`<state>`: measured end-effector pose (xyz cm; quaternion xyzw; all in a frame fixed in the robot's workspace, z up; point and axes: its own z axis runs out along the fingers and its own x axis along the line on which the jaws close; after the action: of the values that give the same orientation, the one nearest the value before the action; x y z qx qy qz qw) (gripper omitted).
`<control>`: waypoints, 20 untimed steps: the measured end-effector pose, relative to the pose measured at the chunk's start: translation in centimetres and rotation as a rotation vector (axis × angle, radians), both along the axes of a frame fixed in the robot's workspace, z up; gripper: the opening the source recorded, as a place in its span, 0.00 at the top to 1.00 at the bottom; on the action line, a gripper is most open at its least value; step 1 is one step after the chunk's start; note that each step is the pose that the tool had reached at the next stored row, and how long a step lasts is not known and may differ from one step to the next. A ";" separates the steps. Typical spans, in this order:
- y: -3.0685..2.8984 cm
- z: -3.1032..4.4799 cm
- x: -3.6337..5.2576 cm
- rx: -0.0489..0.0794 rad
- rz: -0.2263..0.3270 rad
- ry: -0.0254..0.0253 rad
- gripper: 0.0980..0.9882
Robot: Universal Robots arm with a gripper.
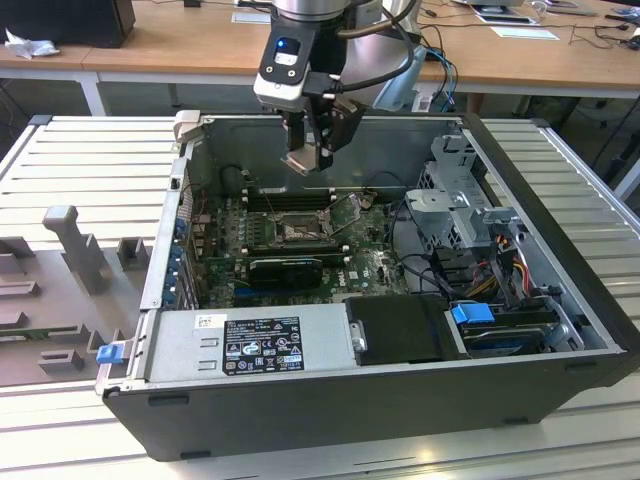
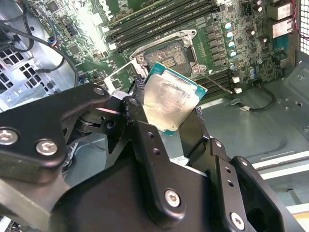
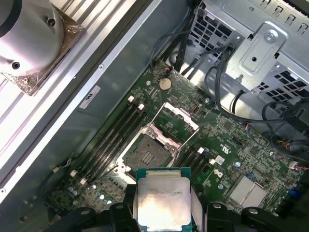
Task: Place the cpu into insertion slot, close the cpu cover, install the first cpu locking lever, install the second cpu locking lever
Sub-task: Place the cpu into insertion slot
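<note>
My gripper [image 1: 303, 160] hangs above the open computer case, shut on the cpu [image 1: 300, 162], a small square chip with a pale metal face. In both wrist views the cpu [image 2: 171, 104] [image 3: 163, 200] sits flat between the black fingers [image 2: 145, 140], well above the green board. The insertion slot [image 1: 299, 229] [image 2: 169, 54] [image 3: 147, 154] lies bare below it, a silver-framed square with a dark glinting centre. The cpu cover [image 2: 119, 76] [image 3: 179, 118] is swung up open at one edge of the slot. A thin locking lever [image 1: 346, 209] stands raised beside the slot.
Long black memory sticks [image 1: 285, 197] [image 3: 113, 135] run beside the slot. A metal drive cage [image 1: 460, 200] with cables fills the case toward the exterior view's right. The power supply [image 1: 250, 340] lies along the front. Grey fixtures [image 1: 70, 250] stand outside the case on the left.
</note>
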<state>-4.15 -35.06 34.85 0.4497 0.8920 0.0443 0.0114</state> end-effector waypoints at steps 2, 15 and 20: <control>0.00 -0.01 0.00 0.000 -0.006 0.0000 0.52; 0.00 -0.10 0.00 0.000 -0.058 0.0000 0.52; 0.00 -0.22 0.00 0.000 -0.166 0.0000 0.52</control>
<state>-4.15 -35.06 34.63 0.5219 0.8518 0.0433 0.0150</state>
